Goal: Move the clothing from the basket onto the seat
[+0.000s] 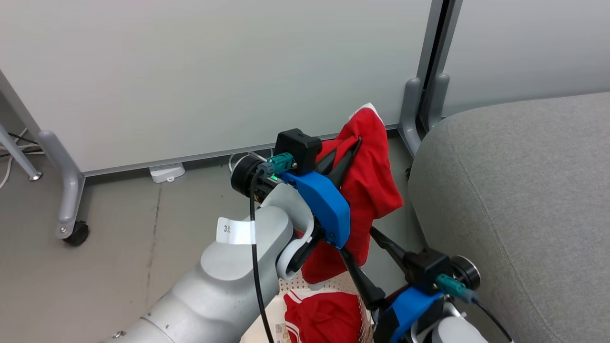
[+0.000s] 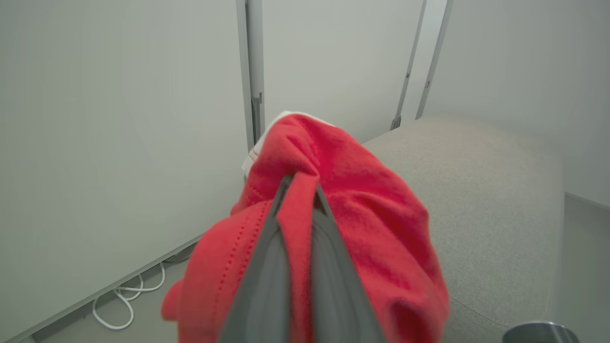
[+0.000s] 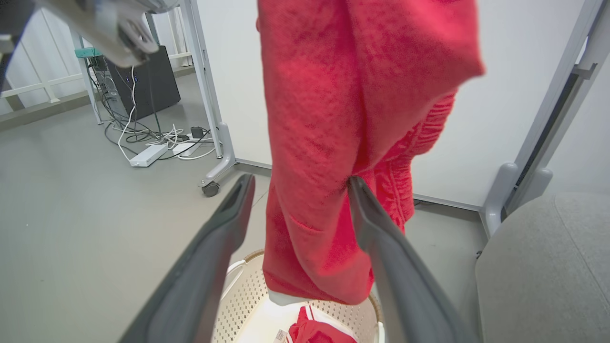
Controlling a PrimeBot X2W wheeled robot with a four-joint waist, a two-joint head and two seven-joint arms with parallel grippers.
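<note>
Red soft garment (image 1: 374, 186) hangs from the tightly closed left gripper (image 1: 356, 142), over the cream plastic basket (image 3: 243, 286). Grey fabric seat (image 1: 514, 200) sits at three o'clock. Right gripper (image 3: 300, 181) gapes, empty. Dangling cloth might snag the rim.

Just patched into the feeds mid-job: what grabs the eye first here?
The bright red garment stands out, pinched in the left gripper and dangling above the basket, beside the grey seat on the right. Below it, a second red garment lies in the basket, and the right gripper is open near the hanging cloth.
</note>
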